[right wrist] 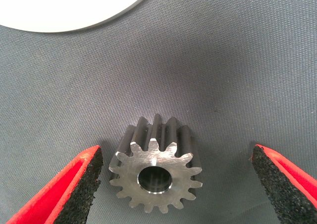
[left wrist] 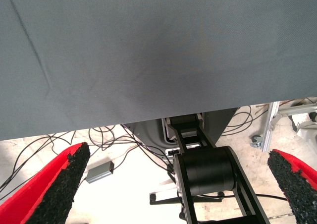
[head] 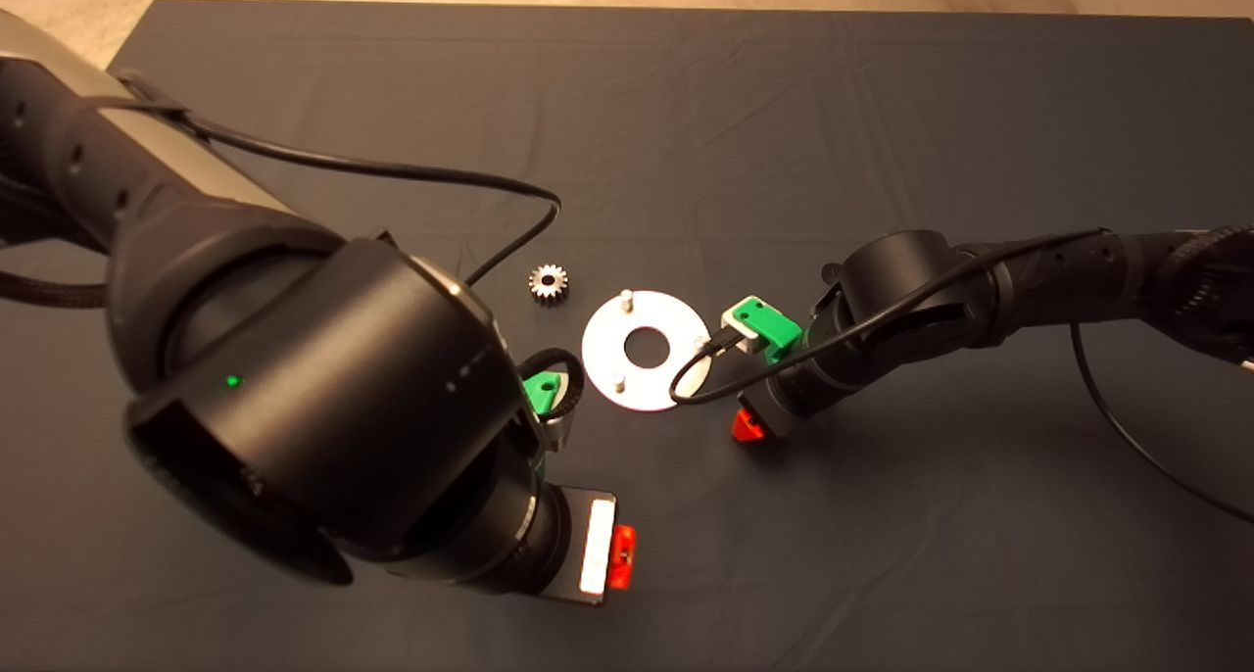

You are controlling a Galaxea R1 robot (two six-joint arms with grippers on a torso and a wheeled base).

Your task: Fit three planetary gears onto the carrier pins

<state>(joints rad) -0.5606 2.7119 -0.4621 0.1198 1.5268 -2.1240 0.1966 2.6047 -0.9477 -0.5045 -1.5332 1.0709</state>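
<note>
A shiny silver disc (head: 644, 351) with a round centre hole lies mid-mat, and bare carrier pins (head: 626, 301) stand upright on it. One planetary gear (head: 549, 282) lies on the mat just left of the disc. Another planetary gear (right wrist: 156, 172) lies flat on the mat between the fingers of my right gripper (right wrist: 177, 157), which is open and low over it, near the disc's rim (right wrist: 74, 6). In the head view my right gripper (head: 752, 423) is just right of the disc and hides that gear. My left gripper (head: 619, 554) hovers open and empty near the mat's front edge.
The left arm's bulky wrist (head: 323, 417) fills the lower left of the head view. A black cable (head: 705, 368) loops over the disc's right rim. The left wrist view shows the mat's edge (left wrist: 148, 120), floor cables and the robot's base (left wrist: 205, 169) below.
</note>
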